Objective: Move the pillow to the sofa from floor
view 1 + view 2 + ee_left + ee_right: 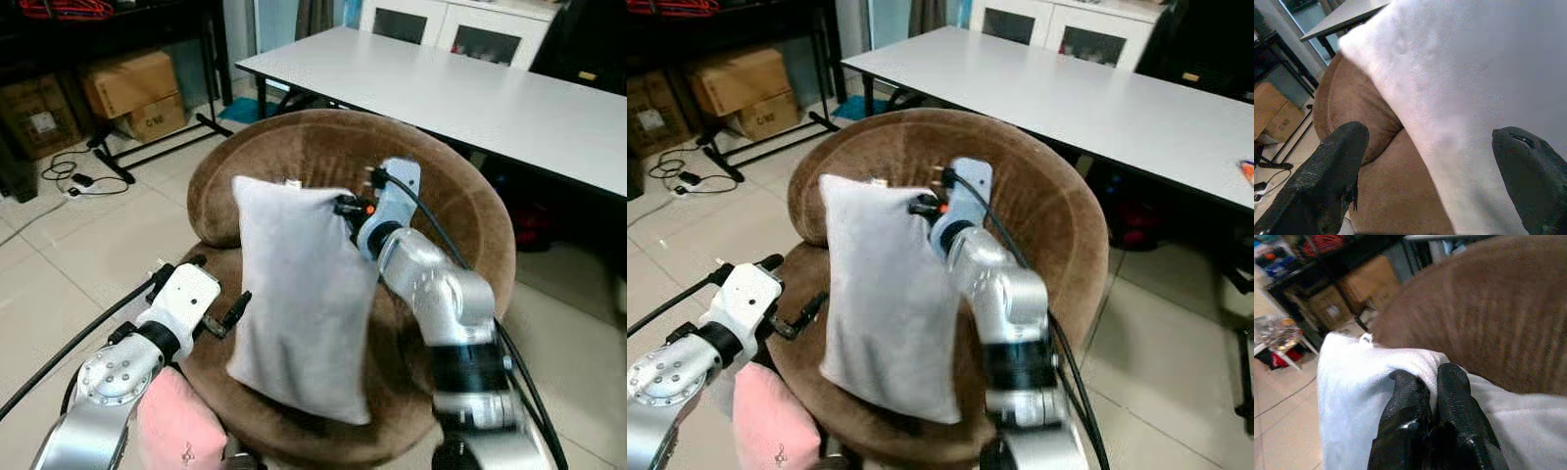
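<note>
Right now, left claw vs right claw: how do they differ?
Grip: the right claw is shut on the top corner of the white pillow; the left claw is open, holding nothing.
Position: the right claw is up at the pillow's upper edge against the brown sofa backrest; the left claw sits low beside the pillow's lower left edge, fingers either side of it.
Shared: both have two black fingers and point at the pillow.

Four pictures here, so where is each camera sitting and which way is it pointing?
Left eye: on the head, looking down at the pillow on the brown sofa; both silver arms show.
Right eye: beside it, same scene.
Left wrist: along the left gripper, jaws open beside the pillow.
Right wrist: along the right gripper, jaws pinching the pillow's top edge.
All four share pillow and sofa.
</note>
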### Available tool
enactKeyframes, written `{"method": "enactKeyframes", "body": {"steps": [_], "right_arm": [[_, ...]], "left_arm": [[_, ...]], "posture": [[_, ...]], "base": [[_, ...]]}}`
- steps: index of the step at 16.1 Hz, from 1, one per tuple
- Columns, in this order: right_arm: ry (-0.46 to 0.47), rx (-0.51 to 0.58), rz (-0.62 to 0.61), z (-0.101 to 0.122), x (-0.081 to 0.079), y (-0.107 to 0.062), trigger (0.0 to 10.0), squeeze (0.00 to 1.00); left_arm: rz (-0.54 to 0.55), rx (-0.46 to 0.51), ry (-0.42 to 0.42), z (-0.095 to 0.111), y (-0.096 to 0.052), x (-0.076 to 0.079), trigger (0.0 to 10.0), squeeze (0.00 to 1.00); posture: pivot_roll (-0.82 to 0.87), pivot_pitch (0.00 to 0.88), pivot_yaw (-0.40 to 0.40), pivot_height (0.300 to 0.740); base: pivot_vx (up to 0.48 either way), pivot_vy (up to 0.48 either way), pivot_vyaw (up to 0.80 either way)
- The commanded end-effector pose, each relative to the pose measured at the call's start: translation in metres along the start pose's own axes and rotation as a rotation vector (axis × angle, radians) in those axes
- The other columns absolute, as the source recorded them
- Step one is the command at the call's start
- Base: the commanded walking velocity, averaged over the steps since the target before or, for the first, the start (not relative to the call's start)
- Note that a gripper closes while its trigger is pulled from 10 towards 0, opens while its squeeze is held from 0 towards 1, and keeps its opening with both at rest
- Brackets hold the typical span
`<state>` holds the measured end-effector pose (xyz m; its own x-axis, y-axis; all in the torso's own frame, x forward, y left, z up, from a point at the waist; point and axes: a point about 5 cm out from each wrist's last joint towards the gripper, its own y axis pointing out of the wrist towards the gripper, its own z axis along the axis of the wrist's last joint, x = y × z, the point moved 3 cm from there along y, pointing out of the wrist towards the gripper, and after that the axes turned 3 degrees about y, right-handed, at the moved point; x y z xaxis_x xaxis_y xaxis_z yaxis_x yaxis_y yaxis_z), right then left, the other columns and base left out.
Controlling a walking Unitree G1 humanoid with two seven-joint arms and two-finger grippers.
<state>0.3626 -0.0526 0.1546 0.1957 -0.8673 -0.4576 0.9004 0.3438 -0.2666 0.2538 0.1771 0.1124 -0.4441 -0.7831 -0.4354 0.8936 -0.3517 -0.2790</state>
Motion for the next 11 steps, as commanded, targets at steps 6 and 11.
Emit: {"method": "enactKeyframes", "body": {"steps": [6,11], "right_arm": [[0.309,0.076,-0.139,0.032,0.007,0.035,10.0,0.0],[0.249,-0.085,-0.433,-0.024,0.101,0.03,10.0,0.0]], "left_arm": [[-0.021,-0.005,0.005,0.001,-0.004,-0.001,10.0,0.11],[-0.088,-0.009,-0.066,0.0,-0.003,0.007,10.0,0.11]], "posture": [[0.07,0.0,-0.038,0.74],[0.07,0.0,-0.032,0.74]], "base": [[0.0,0.0,0.0],[0.0,0.0,0.0]]}}
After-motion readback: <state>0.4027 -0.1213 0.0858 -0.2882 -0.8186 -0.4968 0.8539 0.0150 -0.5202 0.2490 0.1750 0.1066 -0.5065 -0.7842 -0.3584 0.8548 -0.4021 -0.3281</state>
